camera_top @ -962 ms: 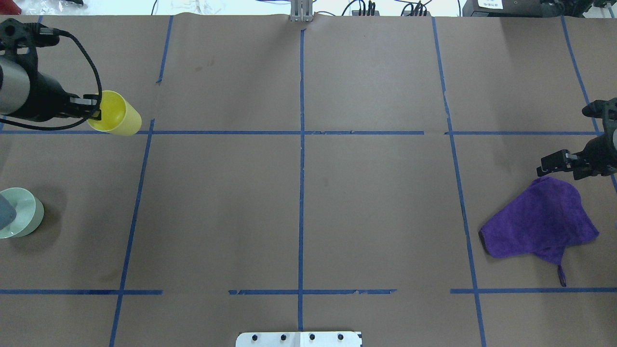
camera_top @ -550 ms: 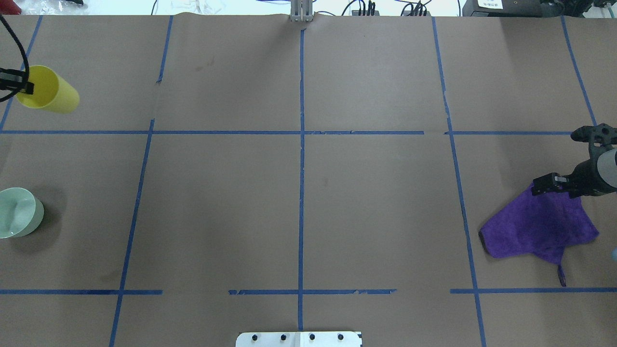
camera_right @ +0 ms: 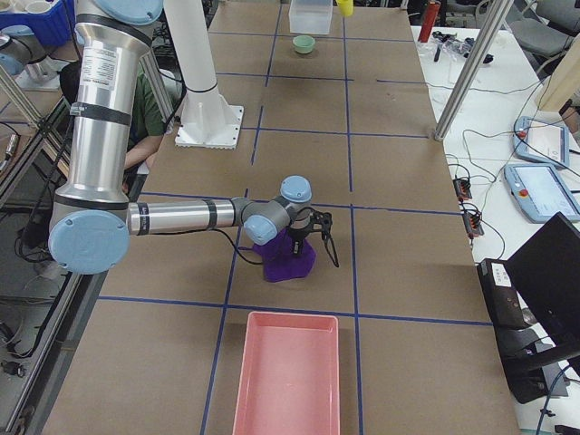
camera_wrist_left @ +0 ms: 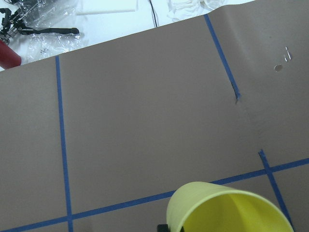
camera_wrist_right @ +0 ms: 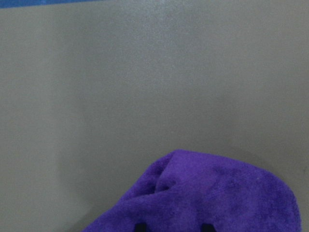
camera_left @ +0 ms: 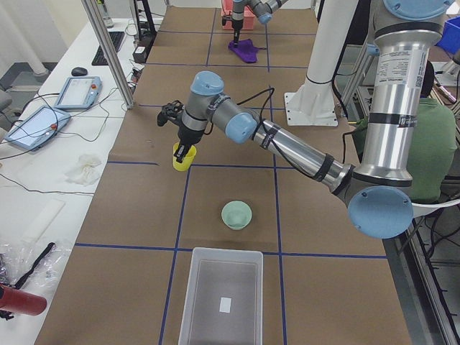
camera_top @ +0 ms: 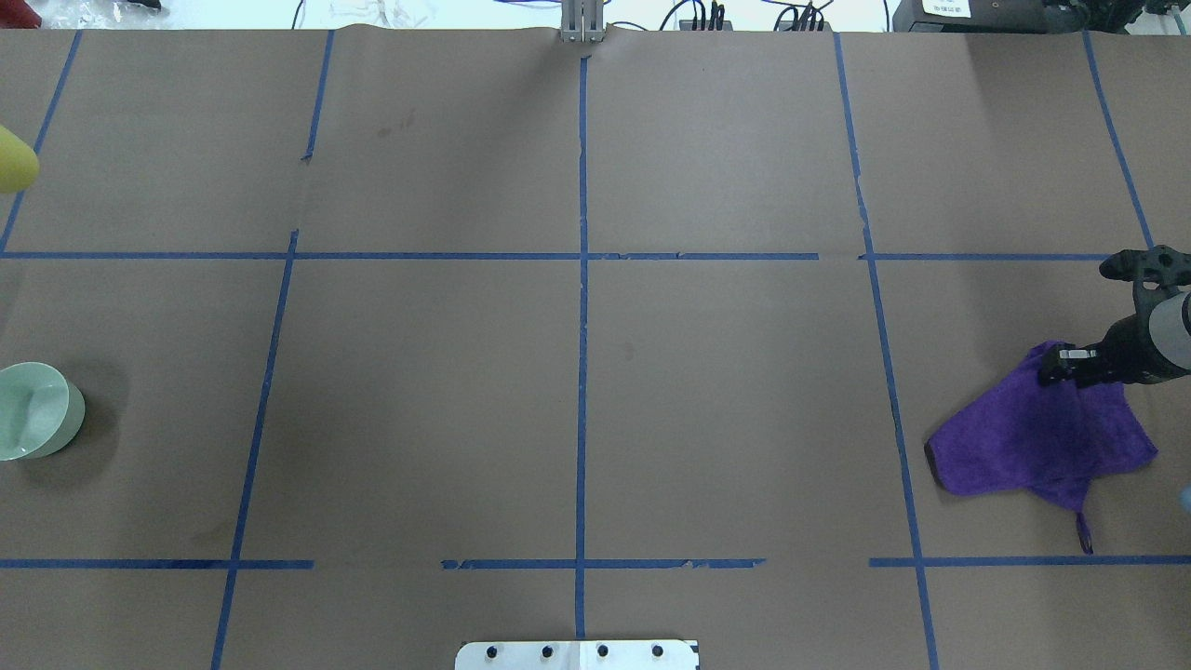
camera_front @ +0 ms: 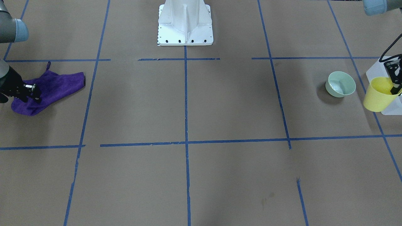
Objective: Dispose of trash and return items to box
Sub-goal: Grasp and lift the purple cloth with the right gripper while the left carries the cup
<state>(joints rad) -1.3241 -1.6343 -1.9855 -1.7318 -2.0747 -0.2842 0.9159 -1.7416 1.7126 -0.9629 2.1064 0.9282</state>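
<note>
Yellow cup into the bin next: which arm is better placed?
Left. Its hand grips the yellow cup by the rim, at the translucent bin's end of the table. The right hand is at the far end, over the purple cloth.

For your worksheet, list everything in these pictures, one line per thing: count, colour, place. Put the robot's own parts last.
cup: 1, yellow, lifted off the table beside the box, in the left gripper
bowl: 1, mint green, upright on the table near the cup
box: 1, frosted white, at the table's left end
cloth: 1, purple, crumpled on the table's right side
tray: 1, pink, at the table's right end
table: 1, brown, with a blue tape grid
base: 1, white, middle of the robot's edge
left gripper: 1, black, pinching the cup's rim
right gripper: 1, black, on the cloth, jaws apart
</note>
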